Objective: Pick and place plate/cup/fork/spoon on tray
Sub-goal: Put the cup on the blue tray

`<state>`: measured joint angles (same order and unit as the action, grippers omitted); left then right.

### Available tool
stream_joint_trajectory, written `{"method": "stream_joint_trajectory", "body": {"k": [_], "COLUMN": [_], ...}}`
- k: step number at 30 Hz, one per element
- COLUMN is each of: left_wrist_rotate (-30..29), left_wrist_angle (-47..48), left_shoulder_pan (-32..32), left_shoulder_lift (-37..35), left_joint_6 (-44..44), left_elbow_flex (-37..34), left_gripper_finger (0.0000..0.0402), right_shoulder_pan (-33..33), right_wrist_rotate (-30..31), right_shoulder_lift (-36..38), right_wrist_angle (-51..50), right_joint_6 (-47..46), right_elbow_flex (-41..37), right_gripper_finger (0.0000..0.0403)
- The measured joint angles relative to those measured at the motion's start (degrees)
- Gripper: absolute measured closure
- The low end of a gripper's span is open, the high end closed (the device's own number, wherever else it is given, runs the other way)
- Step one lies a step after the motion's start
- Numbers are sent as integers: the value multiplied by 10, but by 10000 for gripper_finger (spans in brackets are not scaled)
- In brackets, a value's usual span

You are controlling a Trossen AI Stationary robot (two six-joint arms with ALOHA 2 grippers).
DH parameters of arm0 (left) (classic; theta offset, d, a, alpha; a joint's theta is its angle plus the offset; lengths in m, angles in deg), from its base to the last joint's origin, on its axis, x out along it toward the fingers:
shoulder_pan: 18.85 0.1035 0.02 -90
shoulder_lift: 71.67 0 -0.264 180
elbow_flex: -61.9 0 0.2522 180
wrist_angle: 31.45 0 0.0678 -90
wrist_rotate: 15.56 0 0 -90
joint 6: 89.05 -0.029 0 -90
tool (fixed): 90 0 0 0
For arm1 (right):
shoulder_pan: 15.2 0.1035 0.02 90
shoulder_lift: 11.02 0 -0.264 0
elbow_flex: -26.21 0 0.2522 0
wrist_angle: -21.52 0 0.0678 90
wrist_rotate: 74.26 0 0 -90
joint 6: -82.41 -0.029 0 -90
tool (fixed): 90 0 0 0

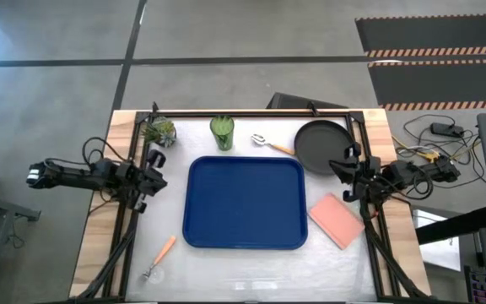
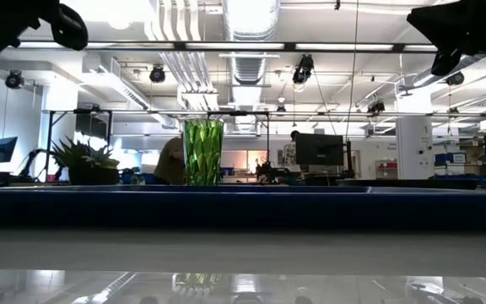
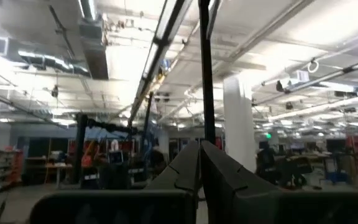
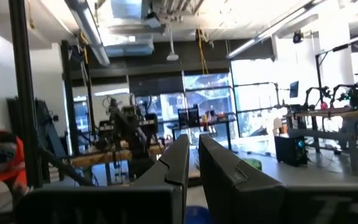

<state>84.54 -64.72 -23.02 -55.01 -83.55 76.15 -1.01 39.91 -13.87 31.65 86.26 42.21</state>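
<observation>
On white tabletop (image 1: 251, 266), empty blue tray (image 1: 246, 203)

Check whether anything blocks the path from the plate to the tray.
Nothing visible does. The plate lies just off the tray's far right corner, with bare table between them. The spoon lies to the plate's left, beyond the tray's far edge, off the direct path.

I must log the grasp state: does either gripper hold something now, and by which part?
Nothing is held. The left gripper and right gripper are raised beside the tray, fingers together with nothing between them. The tableware all lies on the table.
</observation>
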Motion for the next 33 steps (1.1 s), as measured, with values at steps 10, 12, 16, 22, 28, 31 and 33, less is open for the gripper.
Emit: {"method": "stream_joint_trajectory", "body": {"k": [10, 12, 16, 22, 28, 31, 33], "left_wrist_rotate": [-82, -99, -148, -206, -269, -276, -276], "left_wrist_angle": [-31, -35, -35, 0, 119, 193, 244], "left_shoulder_pan": [0, 0, 0, 0, 5, 15, 25], "left_shoulder_lift": [85, 117, 186, 270, 335, 349, 354], "left_joint_6": [-29, -29, -29, -28, -28, -26, -10], "left_elbow_flex": [65, 87, 128, 184, 263, 302, 327], "left_gripper_finger": [402, 402, 402, 402, 402, 402, 402], "right_shoulder_pan": [0, 0, 0, 0, 0, 0, 0], "right_wrist_rotate": [-2, -2, -1, 4, 19, 19, 20], "right_shoulder_lift": [-73, -105, -170, -222, -249, -264, -272], "right_wrist_angle": [116, 154, 222, 257, 257, 245, 212], "right_joint_6": [53, 65, 82, 63, 70, 81, 84], "right_elbow_flex": [0, 0, 0, 4, 40, 65, 86], "right_gripper_finger": [376, 376, 376, 376, 376, 376, 376]}}
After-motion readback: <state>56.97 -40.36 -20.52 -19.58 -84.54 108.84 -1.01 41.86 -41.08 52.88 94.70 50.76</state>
